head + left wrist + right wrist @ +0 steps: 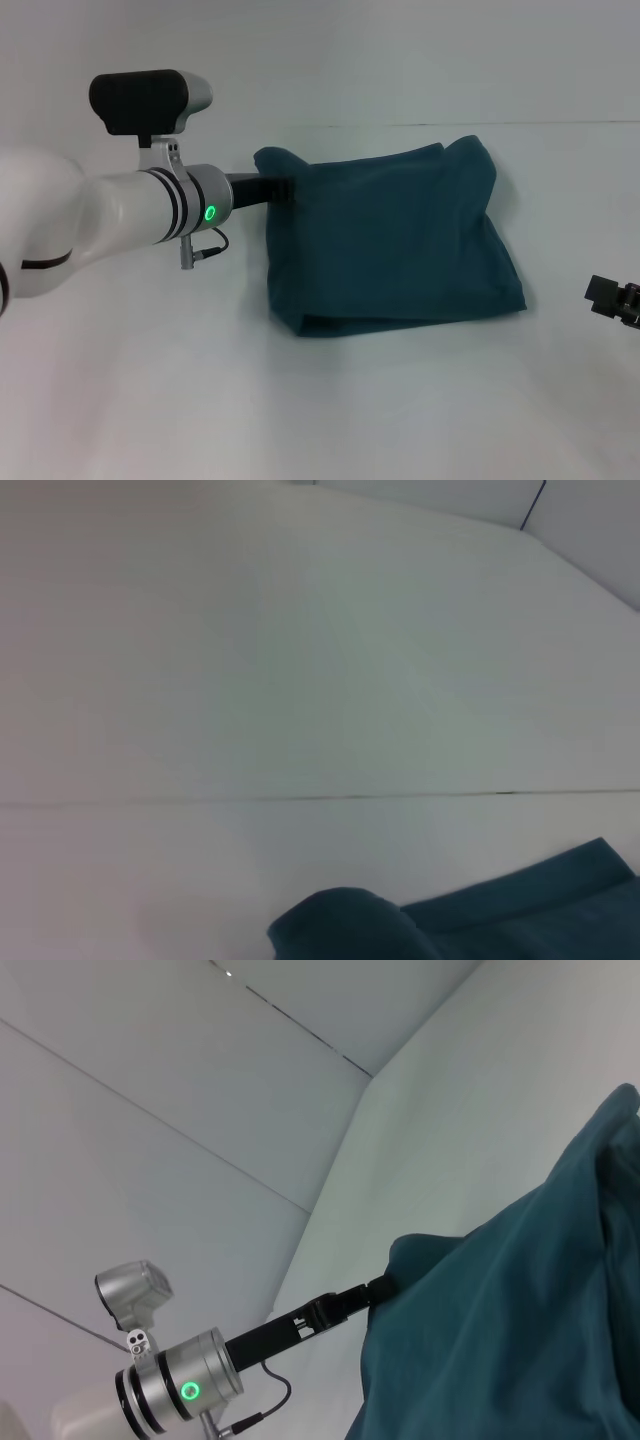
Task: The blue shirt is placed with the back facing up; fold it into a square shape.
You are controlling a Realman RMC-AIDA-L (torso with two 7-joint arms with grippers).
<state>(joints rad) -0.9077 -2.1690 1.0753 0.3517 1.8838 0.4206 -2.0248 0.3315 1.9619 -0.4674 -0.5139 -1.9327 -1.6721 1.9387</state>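
Head view shows one shirt (390,240) lying on the white table (300,420), folded into a rough four-sided bundle, somewhat right of the middle. Its plain teal side faces up; no lettering is visible. The far right corner bulges up in a soft hump, and the near edge shows two layers, one lying over the other. The far left corner is lifted into a small peak.

Two arms are in sight. The left arm reaches in from the left, its white forearm ending in a silver wrist ring with one green light (210,213). Beyond the ring a black gripper body runs straight into the shirt's far left corner, and the left gripper's fingers lie over the cloth there. Its claw is clamped on the fabric.

Right wrist view gives the same meeting from the other side: the black left gripper's tip shows on top of the edge of the shirt (520,1330), touching it.

Left wrist view shows only bare table and a strip of shirt (480,920) with one rounded fold.

The right gripper (618,300) sits low at the right edge, well apart from the shirt; only part of it shows, so its claw state cannot be told.
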